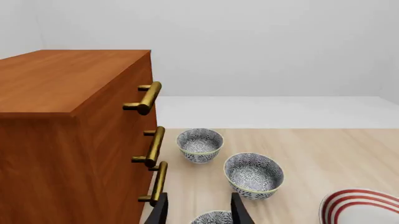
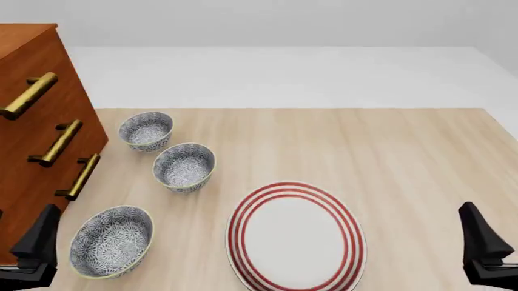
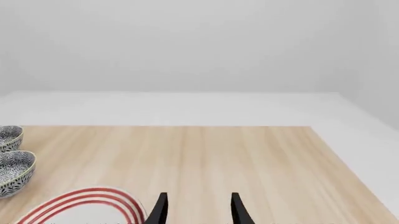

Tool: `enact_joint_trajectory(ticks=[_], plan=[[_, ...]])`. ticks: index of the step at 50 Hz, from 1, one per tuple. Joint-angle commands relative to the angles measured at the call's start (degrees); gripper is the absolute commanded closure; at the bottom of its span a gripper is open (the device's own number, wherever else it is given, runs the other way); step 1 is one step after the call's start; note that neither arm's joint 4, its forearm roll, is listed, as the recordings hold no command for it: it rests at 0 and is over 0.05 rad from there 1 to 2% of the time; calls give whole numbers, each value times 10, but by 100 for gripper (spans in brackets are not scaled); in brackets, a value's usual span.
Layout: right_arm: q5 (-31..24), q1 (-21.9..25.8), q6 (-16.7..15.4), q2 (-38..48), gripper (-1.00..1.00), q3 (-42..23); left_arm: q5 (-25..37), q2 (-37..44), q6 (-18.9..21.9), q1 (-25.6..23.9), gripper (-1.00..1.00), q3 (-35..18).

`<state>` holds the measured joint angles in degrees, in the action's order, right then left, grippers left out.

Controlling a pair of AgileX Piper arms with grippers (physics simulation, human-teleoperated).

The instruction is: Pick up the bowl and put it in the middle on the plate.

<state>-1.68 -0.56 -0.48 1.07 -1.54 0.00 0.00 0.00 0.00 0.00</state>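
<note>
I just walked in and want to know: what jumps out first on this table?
Probably the big white plate with red rings, sitting empty near the front middle. Next, three blue-flowered bowls run in a slanted row to its left. Beside them stands a tall brown cabinet with gold handles at the table's left edge.

Three blue-and-white patterned bowls are counted on the table in the front view: the far bowl [image 2: 147, 130] by the cabinet, the middle bowl [image 2: 184, 167] just nearer, and the near bowl [image 2: 111, 241] at the left front. One white plate [image 2: 295, 237] with three red rings is seen, and one wooden cabinet [image 2: 33, 115] bearing three brass handles: the top handle [image 2: 30, 95], the middle handle [image 2: 58, 143] and the bottom handle [image 2: 80, 176]. Two grippers are counted, the left gripper [image 2: 36, 242] and the right gripper [image 2: 484, 245], one at each front corner of the one table [image 2: 389, 157].
</note>
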Motion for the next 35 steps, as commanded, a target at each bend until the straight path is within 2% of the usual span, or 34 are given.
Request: enact_joint_trajectory(ticks=[1, 3, 5, 8, 10, 12, 14, 15, 17, 18, 20, 21, 22, 24, 29, 35], plan=[[-10, 27, -14, 56, -100, -49, 0, 0, 0, 0, -100, 0], [-11, 38, -27, 88, -100, -73, 0, 0, 0, 0, -100, 0], [-33, 47, -15, 105, -100, -116, 0, 0, 0, 0, -100, 0], [-60, 56, -61, 124, -100, -171, 0, 0, 0, 0, -100, 0], [-75, 65, -75, 146, -100, -204, 0, 0, 0, 0, -100, 0], [-90, 84, -72, 172, -100, -239, 0, 0, 0, 0, -100, 0], [-108, 80, -102, 198, -100, -278, 0, 0, 0, 0, -100, 0], [-117, 93, -106, 222, -100, -303, 0, 0, 0, 0, -100, 0], [-137, 95, -92, 241, -100, -342, 0, 0, 0, 0, -100, 0], [-148, 115, -73, 267, -100, -372, 0, 0, 0, 0, -100, 0], [-166, 106, -58, 295, -100, -409, 0, 0, 0, 0, -100, 0], [-175, 131, -36, 314, -100, -436, 0, 0, 0, 0, -100, 0], [-182, 132, -30, 327, -100, -453, 0, 0, 0, 0, -100, 0], [-191, 151, -48, 373, -100, -484, 0, 0, 0, 0, -100, 0], [-206, 190, -10, 452, -100, -548, 0, 0, 0, 0, -100, 0], [-221, 225, -21, 534, -100, -615, 0, 0, 0, 0, -100, 0]])
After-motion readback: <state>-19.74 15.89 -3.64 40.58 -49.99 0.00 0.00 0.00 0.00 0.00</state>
